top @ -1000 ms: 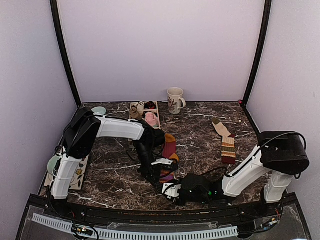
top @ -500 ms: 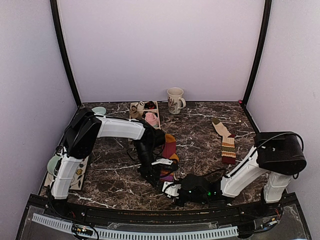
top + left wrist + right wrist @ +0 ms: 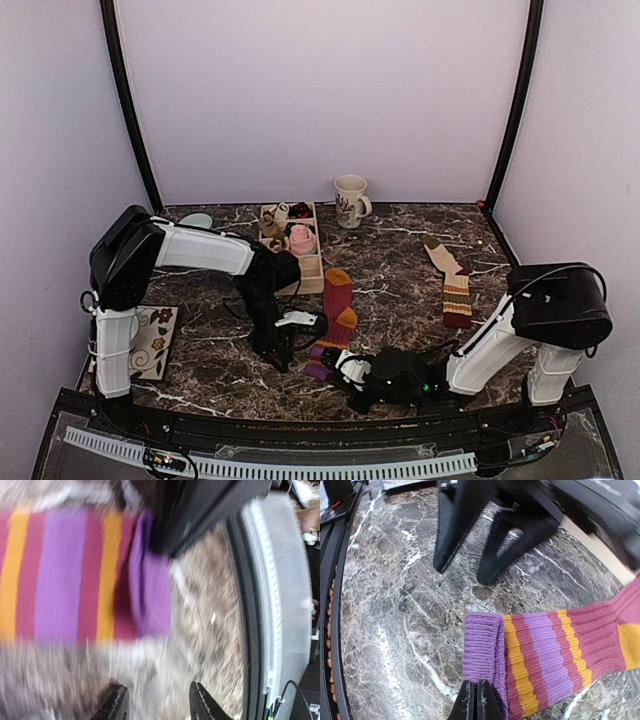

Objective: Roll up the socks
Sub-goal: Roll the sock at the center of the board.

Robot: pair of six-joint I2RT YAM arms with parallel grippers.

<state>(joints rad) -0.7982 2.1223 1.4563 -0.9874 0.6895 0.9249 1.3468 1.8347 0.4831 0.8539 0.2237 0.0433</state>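
Observation:
A striped sock [image 3: 336, 305] in maroon, purple and orange lies lengthwise at the table's middle. Its purple cuff [image 3: 482, 650] is folded over at the near end. My right gripper [image 3: 476, 696] is shut, its tips pinching the near edge of that cuff; from above it [image 3: 342, 367] sits low by the front edge. My left gripper [image 3: 159, 702] is open and empty over bare marble, just beside the sock [image 3: 75, 575]. Its black fingers [image 3: 451, 535] stand to the left of the cuff, apart from it. A second sock [image 3: 455, 285], beige with a striped leg, lies flat at the right.
A wooden box [image 3: 312, 268] with a pink bundle [image 3: 301, 238] stands at the back, a mug [image 3: 350, 200] to the right of it. A green bowl [image 3: 197, 220] and a patterned mat [image 3: 152, 340] are at the left. The black front rail [image 3: 260, 605] runs close to both grippers.
My left gripper has let go of the striped sock, opened and swung left off it. My right gripper has shut at the folded cuff. The sock's near end now shows.

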